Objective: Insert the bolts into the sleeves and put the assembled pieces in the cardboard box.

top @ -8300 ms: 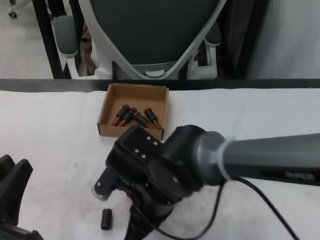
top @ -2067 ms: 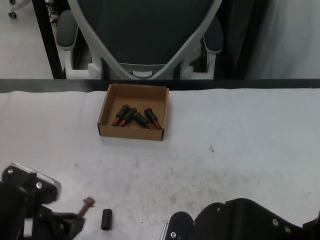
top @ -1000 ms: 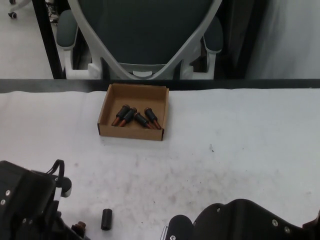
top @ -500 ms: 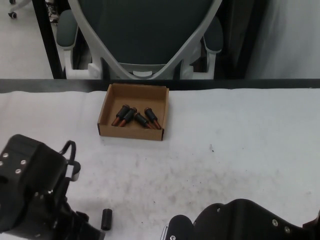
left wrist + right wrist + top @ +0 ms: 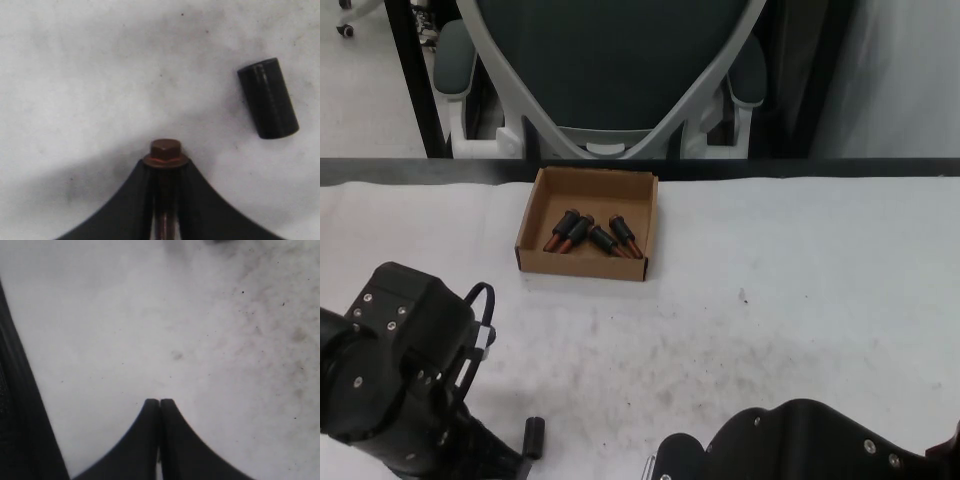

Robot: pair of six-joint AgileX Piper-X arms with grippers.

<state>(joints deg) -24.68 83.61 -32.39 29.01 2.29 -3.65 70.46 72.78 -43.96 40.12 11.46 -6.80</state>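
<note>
**Bolt gripped, sleeve lying loose short of the box**

High view: the cardboard box [image 5: 582, 263] sits on the white desk [image 5: 800, 270] at its far edge, with four assembled pieces [image 5: 590, 235] lying inside. Behind the box stands a grey chair [image 5: 610, 60]. Well apart from the box, on its near side, a black sleeve [image 5: 533, 437] lies on the desk. The bulky left arm [image 5: 405, 385] stands right against it and hides its own fingers. The right arm [image 5: 820, 445] is also well nearer than the box, off to the other side.

Left wrist view: here the grip is plain. The left pincer [image 5: 165, 170] is clamped narrow on a rusty bolt [image 5: 165, 152], hex head jutting past the fingertips. The sleeve [image 5: 268, 98] lies on its side near the head, not touching it.

Right wrist view: the right pincer [image 5: 159, 405] has its fingers pressed together with nothing between them, above bare, speckled desk
</note>
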